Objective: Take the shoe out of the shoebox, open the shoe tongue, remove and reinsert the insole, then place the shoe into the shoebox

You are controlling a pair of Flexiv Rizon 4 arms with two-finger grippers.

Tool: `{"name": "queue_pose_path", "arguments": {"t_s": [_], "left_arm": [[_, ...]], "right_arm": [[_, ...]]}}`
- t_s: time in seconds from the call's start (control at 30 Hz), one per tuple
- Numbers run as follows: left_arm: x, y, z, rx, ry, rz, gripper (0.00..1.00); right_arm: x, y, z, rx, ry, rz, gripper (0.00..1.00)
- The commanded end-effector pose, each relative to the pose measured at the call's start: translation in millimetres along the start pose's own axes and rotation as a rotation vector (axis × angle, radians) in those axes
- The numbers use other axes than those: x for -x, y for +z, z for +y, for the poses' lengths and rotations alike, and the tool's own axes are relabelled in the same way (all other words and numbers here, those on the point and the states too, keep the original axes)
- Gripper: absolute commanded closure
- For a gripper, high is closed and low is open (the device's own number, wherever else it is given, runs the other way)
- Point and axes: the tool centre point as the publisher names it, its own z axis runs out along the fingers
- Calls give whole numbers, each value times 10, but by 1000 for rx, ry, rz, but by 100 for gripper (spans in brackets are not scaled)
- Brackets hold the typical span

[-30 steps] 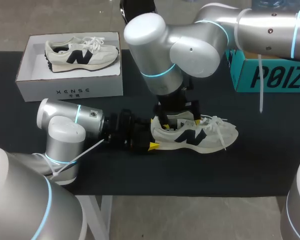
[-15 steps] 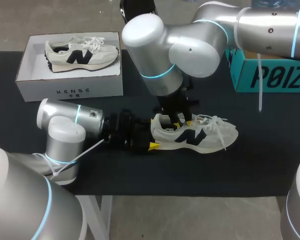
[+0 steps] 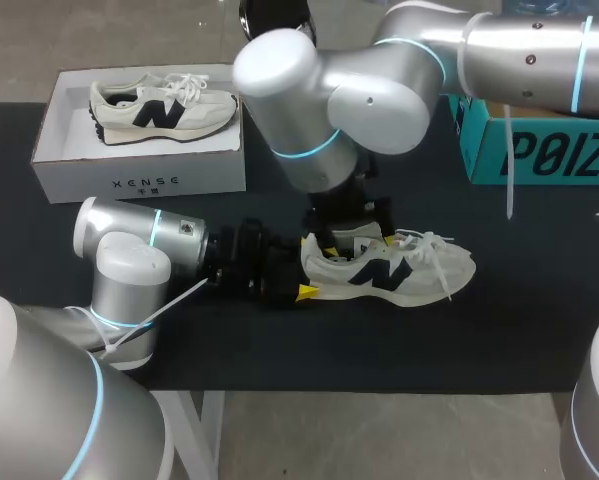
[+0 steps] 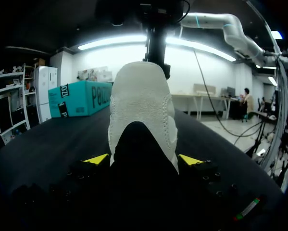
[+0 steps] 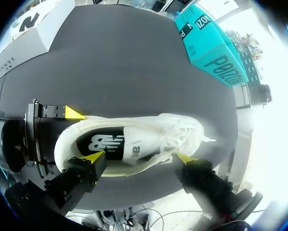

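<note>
Already the cream-and-black running shoe [image 3: 389, 268] is lying out of the white cardboard shoebox [image 3: 139, 172] on the black table [image 3: 279, 340]. Its dark insole [image 5: 103, 143] is sitting inside, so I am judging the tongue and insole work to be the step in hand, with the return to the box not yet done. The left gripper [image 4: 144, 159] is reaching in low along the table, its fingers clamping the heel from both sides, while the right gripper [image 5: 139, 158] is hanging over the shoe's opening, fingers spread apart and holding nothing.
</note>
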Motion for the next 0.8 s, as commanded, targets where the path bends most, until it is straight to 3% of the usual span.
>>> {"name": "queue_pose_path", "arguments": {"t_s": [0.03,0.6,0.67,0.7,0.8], "left_arm": [[14,33,22,0,-1,-1,100],[14,33,22,0,-1,-1,100],[14,33,22,0,-1,-1,100],[14,33,22,0,-1,-1,100],[14,33,22,0,-1,-1,100]], "right_arm": [[-19,-43,26,3,-3,-8,0],[-114,96,85,-1,-32,-3,3],[-106,125,73,-1,-31,-2,25],[-103,139,63,-2,-31,-1,46],[-96,170,32,-6,-30,3,74]]}}
